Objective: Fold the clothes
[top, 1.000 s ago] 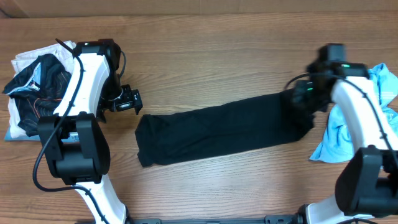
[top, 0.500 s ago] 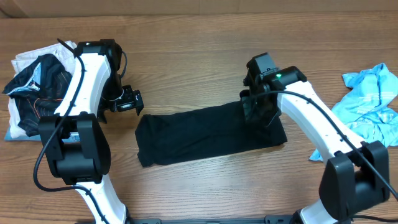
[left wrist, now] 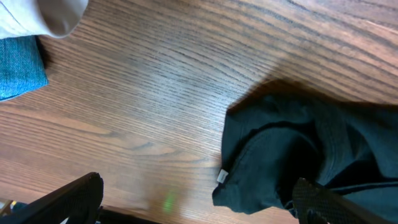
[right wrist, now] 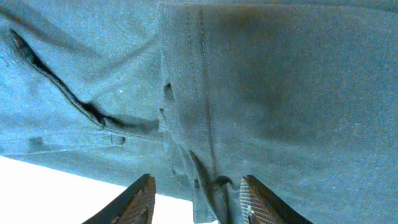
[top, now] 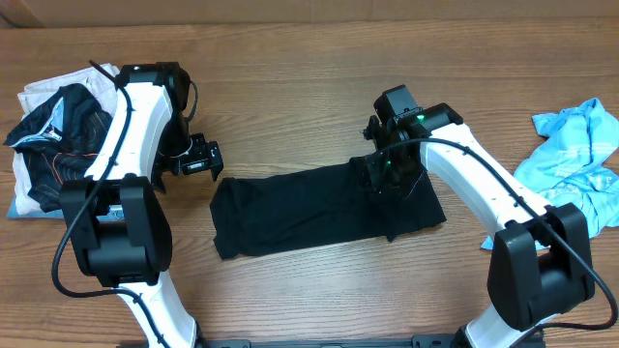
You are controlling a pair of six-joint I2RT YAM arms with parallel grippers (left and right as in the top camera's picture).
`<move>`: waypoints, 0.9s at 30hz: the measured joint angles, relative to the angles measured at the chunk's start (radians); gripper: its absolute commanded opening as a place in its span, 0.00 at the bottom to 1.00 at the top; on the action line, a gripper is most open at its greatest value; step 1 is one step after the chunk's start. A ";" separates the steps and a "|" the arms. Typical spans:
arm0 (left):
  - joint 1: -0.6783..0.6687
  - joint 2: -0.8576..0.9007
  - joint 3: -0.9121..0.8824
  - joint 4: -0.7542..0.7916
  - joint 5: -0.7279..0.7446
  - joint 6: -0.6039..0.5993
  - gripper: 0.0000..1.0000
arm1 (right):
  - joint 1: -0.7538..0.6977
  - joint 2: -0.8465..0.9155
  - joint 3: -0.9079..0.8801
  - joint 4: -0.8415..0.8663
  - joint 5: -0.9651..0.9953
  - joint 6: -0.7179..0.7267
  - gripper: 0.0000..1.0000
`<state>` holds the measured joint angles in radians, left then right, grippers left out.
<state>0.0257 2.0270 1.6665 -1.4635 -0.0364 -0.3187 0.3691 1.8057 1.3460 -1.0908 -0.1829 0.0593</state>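
Note:
The clothes, a plain black garment, lie as a folded band across the middle of the wooden table. My right gripper hovers over the band's right part, where a layer is turned back on itself. In the right wrist view its jaws stand apart, with a small pucker of the dark fabric rising between them, not pinched. My left gripper is open just beyond the garment's left end. In the left wrist view the garment's corner with a small white tag lies by the right finger.
At the far left sits a pile of a cream-white garment and a black printed jersey. A light blue tee lies crumpled at the right edge. Bare wood lies between my left fingers.
My right arm swept left with the garment's right end and laid it over the middle, so the band is shorter. Its jaws then opened. The left arm stayed still.

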 measured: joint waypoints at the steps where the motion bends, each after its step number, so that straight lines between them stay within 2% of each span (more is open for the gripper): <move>1: 0.000 0.000 0.000 -0.005 0.000 0.000 1.00 | 0.000 0.000 0.000 0.001 0.000 -0.002 0.48; 11: -0.004 0.000 -0.010 -0.030 0.057 0.031 1.00 | -0.010 0.000 0.000 0.003 0.092 0.022 0.51; 17: -0.034 -0.001 -0.119 0.059 0.083 0.080 1.00 | -0.022 0.000 0.000 0.005 0.106 0.027 0.53; 27: -0.052 -0.002 -0.299 0.234 0.227 0.214 1.00 | -0.022 0.000 0.000 0.006 0.109 0.027 0.54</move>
<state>-0.0265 2.0251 1.3670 -1.2297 0.1902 -0.1043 0.3473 1.8057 1.3460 -1.0843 -0.0738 0.0860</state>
